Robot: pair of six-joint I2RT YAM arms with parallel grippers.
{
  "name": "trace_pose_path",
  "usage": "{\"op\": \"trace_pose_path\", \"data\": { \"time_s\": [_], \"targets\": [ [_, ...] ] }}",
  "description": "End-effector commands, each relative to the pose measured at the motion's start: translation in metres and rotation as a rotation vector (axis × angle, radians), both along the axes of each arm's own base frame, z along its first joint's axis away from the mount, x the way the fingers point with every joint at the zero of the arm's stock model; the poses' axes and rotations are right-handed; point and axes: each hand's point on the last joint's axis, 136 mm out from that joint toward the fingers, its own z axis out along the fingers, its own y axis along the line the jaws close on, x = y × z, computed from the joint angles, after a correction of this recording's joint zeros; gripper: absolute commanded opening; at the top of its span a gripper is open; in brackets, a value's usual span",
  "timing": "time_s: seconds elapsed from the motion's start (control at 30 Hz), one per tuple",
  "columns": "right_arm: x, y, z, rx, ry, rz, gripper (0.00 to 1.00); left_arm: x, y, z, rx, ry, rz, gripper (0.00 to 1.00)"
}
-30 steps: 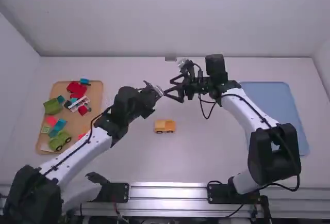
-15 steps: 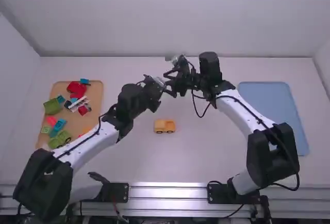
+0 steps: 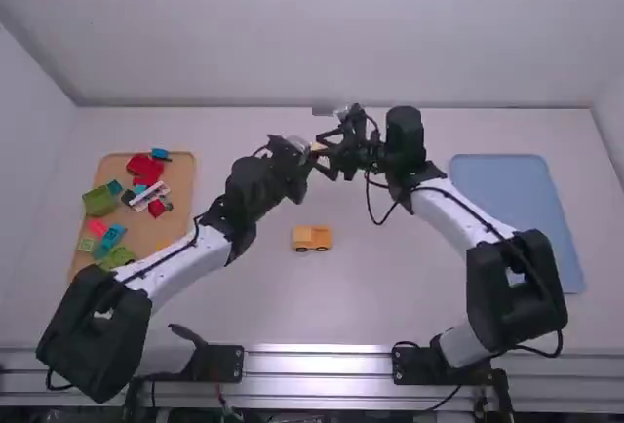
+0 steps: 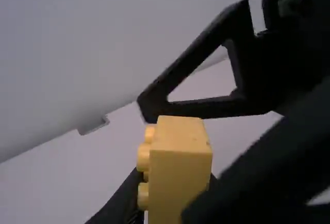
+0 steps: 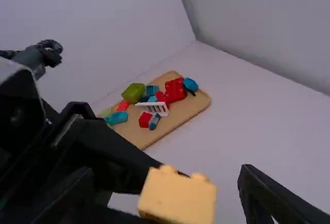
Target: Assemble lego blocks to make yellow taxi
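Observation:
In the high view my left gripper (image 3: 306,154) and right gripper (image 3: 328,157) meet above the table. Between them is a small yellow block (image 3: 318,147). The left wrist view has my left gripper (image 4: 172,195) shut on the yellow block (image 4: 180,170), its studs facing sideways. Seen from the right wrist, my right gripper (image 5: 166,180) stands open, one finger on each side of the block (image 5: 178,197). Below both grippers, a yellow vehicle base (image 3: 312,238) with dark wheels rests on the table.
A wooden tray (image 3: 182,177) at the left holds red, green, blue and white parts. A blue tray (image 3: 517,218) lies at the right. The back wall (image 3: 322,33) rises behind the table.
My left gripper has shifted slightly toward the right one. The right gripper moved left, then back a little to the right. The yellow base has stayed in place.

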Motion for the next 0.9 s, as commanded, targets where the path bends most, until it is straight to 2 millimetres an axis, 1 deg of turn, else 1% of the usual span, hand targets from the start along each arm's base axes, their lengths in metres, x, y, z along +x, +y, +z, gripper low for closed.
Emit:
{"op": "trace_pose_path", "data": {
  "time_s": [0.0, 0.07, 0.1, 0.3, 0.33, 0.57, 0.67, 0.7, 0.77, 0.83, 0.87],
  "targets": [
    [0.000, -0.002, -0.005, 0.002, 0.024, -0.003, 0.73, 0.005, -0.004, 0.015, -0.029, -0.031, 0.009, 0.02],
    [-0.003, 0.003, -0.005, 0.001, 0.024, 0.008, 0.65, 0.006, -0.004, 0.020, -0.061, -0.034, 0.014, 0.02],
    [-0.004, 0.004, -0.005, 0.003, 0.020, 0.011, 0.64, 0.006, -0.003, 0.021, -0.061, -0.037, 0.015, 0.02],
    [-0.005, 0.006, -0.003, 0.010, 0.012, 0.017, 0.59, 0.005, -0.005, 0.024, -0.064, -0.050, 0.007, 0.02],
    [-0.005, 0.006, -0.002, 0.016, 0.030, 0.015, 0.56, 0.005, -0.005, 0.024, -0.065, -0.050, 0.004, 0.02],
    [-0.016, 0.020, -0.002, 0.017, 0.034, 0.049, 0.53, 0.006, -0.005, 0.028, -0.073, -0.063, 0.005, 0.02],
    [-0.019, 0.025, -0.002, 0.017, 0.031, 0.059, 0.49, 0.005, -0.007, 0.029, -0.074, -0.067, -0.001, 0.02],
    [-0.018, 0.023, -0.002, 0.016, 0.031, 0.055, 0.45, 0.005, -0.007, 0.029, -0.076, -0.065, 0.000, 0.02],
    [-0.018, 0.023, -0.002, 0.018, 0.035, 0.058, 0.43, 0.005, -0.007, 0.029, -0.076, -0.065, 0.000, 0.02],
    [-0.018, 0.024, -0.002, 0.020, 0.042, 0.057, 0.37, 0.006, -0.005, 0.029, -0.078, -0.064, 0.006, 0.08],
    [-0.018, 0.024, -0.002, 0.019, 0.038, 0.058, 0.34, 0.005, -0.006, 0.029, -0.083, -0.061, 0.004, 0.15]
  ]
}}
